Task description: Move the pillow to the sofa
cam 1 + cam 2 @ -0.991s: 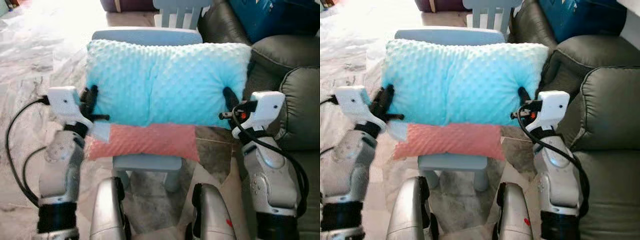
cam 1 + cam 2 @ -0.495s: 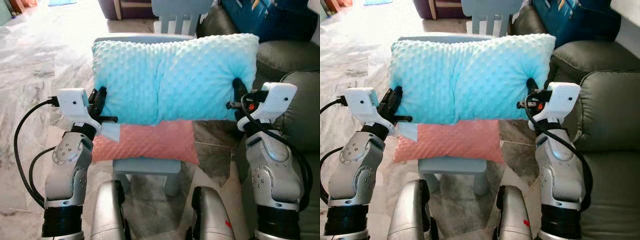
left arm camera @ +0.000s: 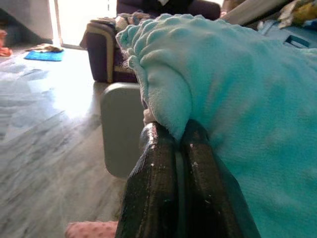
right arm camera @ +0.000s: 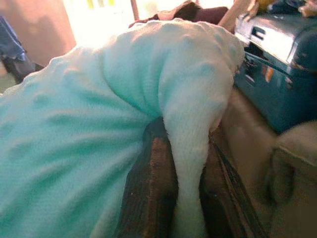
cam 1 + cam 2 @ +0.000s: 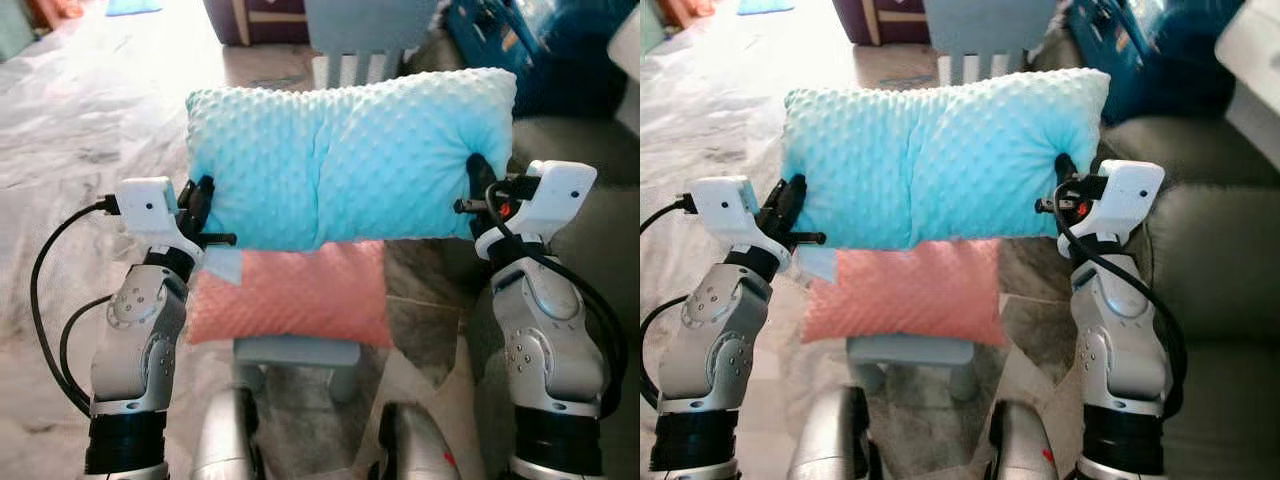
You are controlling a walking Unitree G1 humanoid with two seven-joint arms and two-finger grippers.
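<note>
1. Already the turquoise pillow (image 5: 345, 160) is off the pink cushion (image 5: 290, 295) and small chair (image 5: 295, 350), held in the air; carrying it right to the dark sofa (image 5: 1225, 260) remains.
2. Right eye: both arms are bent, raised, at the pillow's ends.
3. Left wrist: left gripper (image 3: 174, 144) pinches the pillow's edge.
4. Right wrist: right gripper (image 4: 185, 163) clamps a fold.

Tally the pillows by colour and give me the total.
Turquoise pillow, pinched at its ends by the left gripper and the right gripper: 1
Pink pillow, lying on the small chair: 1
Total: 2 pillows
</note>
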